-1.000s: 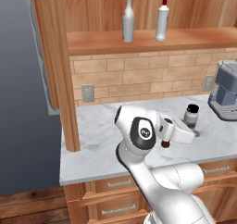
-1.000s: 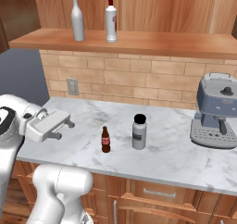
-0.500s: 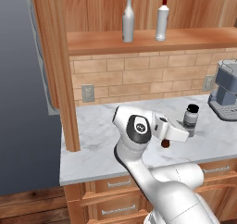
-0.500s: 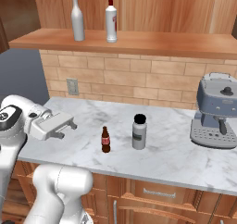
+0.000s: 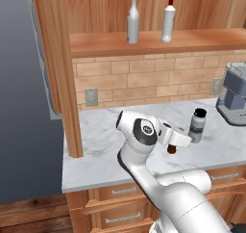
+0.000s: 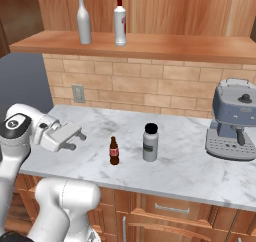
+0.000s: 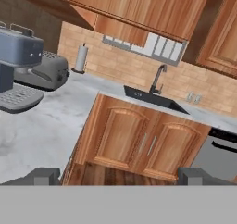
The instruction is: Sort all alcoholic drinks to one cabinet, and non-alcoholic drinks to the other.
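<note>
The arm rises in front of the marble worktop (image 6: 200, 171), with its hand held level above the near left part of the surface. The fingers (image 6: 74, 139) stand wide apart and grip nothing; from the hand's own camera the two tips (image 7: 44, 176) show at the lower edge with open air between them.

On the worktop, just beyond the hand, stands the small brown cola bottle (image 6: 114, 151) with red label, upright. In the left base view the hand partly covers it (image 5: 171, 149). Just beside it, to its right and not touching, stands a short grey bottle with a black cap (image 6: 150, 142), also upright (image 5: 197, 125).

Further right on the worktop, near the brick back wall, sits a blue-grey coffee machine (image 6: 234, 118), well apart from both bottles. A wall socket (image 6: 78, 93) is set in the brick wall at the left.

Above the brick wall runs a wooden shelf (image 6: 175, 43), the floor of an upper cabinet. Two tall bottles stand on it toward the left, upright and near each other without touching: a silver-grey wine bottle (image 6: 83, 21) and, to its right, a white bottle with a red cap (image 6: 119, 21). An open cabinet door (image 5: 60, 73) hangs at the left end of the shelf, edge-on in the left base view.

The hand's camera looks across the room at a sink (image 7: 148, 97) with a tap, a toaster (image 7: 44, 72) and lower cupboard doors (image 7: 139, 142).
</note>
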Motion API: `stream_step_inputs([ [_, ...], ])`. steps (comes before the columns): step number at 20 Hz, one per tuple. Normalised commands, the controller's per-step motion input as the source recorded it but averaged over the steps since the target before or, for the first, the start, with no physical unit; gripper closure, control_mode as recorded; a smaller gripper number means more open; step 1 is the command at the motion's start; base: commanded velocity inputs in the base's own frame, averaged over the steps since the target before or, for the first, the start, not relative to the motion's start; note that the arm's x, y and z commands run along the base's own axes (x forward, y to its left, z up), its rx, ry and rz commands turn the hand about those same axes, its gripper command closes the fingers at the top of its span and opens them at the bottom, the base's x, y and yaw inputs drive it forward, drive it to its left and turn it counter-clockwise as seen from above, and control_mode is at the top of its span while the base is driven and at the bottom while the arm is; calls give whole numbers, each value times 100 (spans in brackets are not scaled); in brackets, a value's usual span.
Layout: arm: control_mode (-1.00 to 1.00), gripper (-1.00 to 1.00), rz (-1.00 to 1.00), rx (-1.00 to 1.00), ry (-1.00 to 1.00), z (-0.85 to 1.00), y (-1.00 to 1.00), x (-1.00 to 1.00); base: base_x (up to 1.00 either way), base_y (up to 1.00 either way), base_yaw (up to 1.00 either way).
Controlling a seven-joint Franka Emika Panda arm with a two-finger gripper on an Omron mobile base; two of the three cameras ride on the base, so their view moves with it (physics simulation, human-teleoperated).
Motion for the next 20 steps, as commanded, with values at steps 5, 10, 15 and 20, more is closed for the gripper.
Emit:
stream_step_inputs([
  [5, -100, -100, 8, 6, 0, -14, 3, 25, 0, 0, 0],
  [10, -100, -100, 0, 1, 0, -10, 0, 12, 0, 0, 0],
  [15, -100, -100, 0, 0, 0, -17, 0, 19, 0, 0, 0],
  [20, -100, -100, 0, 0, 0, -11, 0, 23, 0, 0, 0],
])
